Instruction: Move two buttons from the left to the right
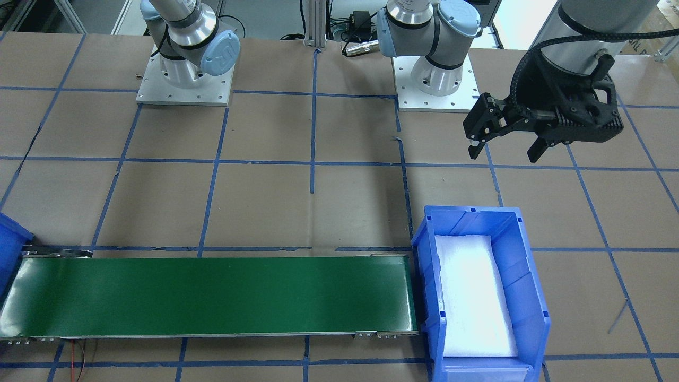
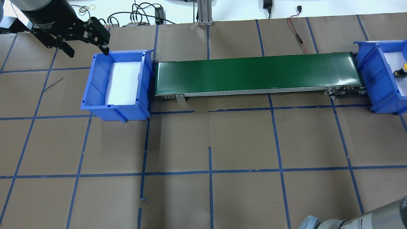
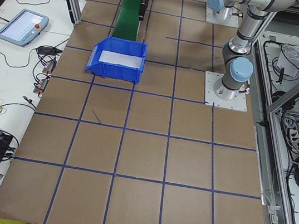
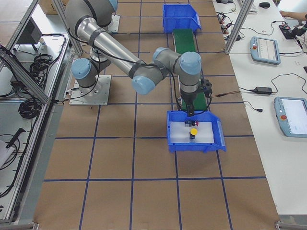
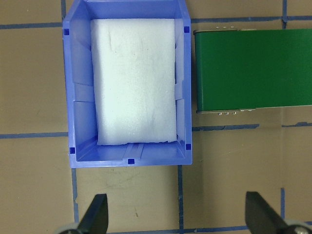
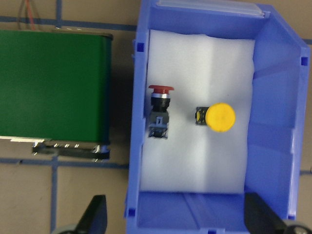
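Observation:
Both buttons lie on white foam in the right blue bin (image 6: 273, 97). The red-capped button (image 6: 160, 109) is on its side near the wall by the belt. The yellow-capped button (image 6: 219, 117) sits a little way from it. My right gripper (image 6: 178, 219) hangs open above this bin with nothing between its fingers. In the overhead view only the yellow button (image 2: 403, 68) shows, at the right edge. The left blue bin (image 2: 95, 95) holds only white foam. My left gripper (image 2: 88, 52) is open and holds nothing, raised over the near side of that bin.
A green conveyor belt (image 2: 254, 73) runs between the two bins with nothing on it. The two arm bases (image 1: 183, 79) stand on plates at the robot's side of the table. Cables (image 2: 140, 16) lie along the far edge. Brown paper with blue tape lines covers the table.

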Controlling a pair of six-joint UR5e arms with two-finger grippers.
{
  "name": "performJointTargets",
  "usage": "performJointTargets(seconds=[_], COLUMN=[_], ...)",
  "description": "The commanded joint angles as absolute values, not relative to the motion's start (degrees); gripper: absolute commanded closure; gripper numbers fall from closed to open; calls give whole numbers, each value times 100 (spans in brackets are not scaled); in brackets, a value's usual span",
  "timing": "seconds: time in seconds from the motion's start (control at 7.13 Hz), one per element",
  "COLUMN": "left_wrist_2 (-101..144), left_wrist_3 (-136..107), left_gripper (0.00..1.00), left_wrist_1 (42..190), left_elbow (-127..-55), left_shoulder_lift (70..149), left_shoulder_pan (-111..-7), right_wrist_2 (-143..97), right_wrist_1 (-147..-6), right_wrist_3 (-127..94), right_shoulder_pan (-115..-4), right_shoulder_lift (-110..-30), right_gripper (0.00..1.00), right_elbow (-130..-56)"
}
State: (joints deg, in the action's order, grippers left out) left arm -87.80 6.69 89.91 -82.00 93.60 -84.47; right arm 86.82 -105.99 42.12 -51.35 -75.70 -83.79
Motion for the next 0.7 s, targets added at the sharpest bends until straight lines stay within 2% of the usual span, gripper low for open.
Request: performJointTargets(seconds=[0.0, 0.56], left_wrist_2=[-8780, -8780], left_wrist_3=[668, 668], left_gripper=[0, 0], left_wrist_1=[8991, 8991], left_elbow=[-8200, -8191], left_shoulder_lift=[9360, 9360], left_shoulder_pan=[-8446, -8446], right_wrist_2=[8692, 8745], right_wrist_1=[-9278, -8525], right_wrist_3=[3956, 3361], right_shoulder_pan=[-5255, -5517], right_shoulder_lift=[-8627, -9087], right_gripper=[0, 0], right_elbow=[-8402, -8359])
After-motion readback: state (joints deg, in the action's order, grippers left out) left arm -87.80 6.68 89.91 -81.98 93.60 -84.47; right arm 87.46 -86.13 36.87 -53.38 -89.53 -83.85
